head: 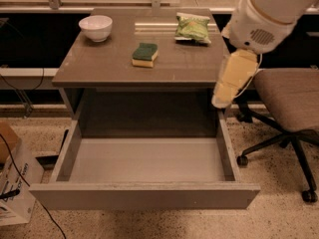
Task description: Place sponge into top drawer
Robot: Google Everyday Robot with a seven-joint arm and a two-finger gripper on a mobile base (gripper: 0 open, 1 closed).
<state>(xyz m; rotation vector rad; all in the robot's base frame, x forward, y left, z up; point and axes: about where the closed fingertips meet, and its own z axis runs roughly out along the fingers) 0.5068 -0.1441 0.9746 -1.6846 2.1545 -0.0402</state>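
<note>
The sponge (145, 54), dark green over yellow, lies flat near the middle of the brown tabletop (99, 68). The top drawer (144, 195) stands pulled fully out below the tabletop, and its grey floor is bare. My arm comes in from the upper right with its white joint housing (259, 24) above the table's right edge. The cream-coloured gripper (223, 97) hangs down over the table's right edge. It is well to the right of the sponge and touches nothing.
A white bowl (95, 27) stands at the back left of the tabletop. A crinkly green snack bag (192, 27) lies at the back right. An office chair (286, 103) stands to the right of the drawer. A cardboard box (12, 183) sits on the floor at the left.
</note>
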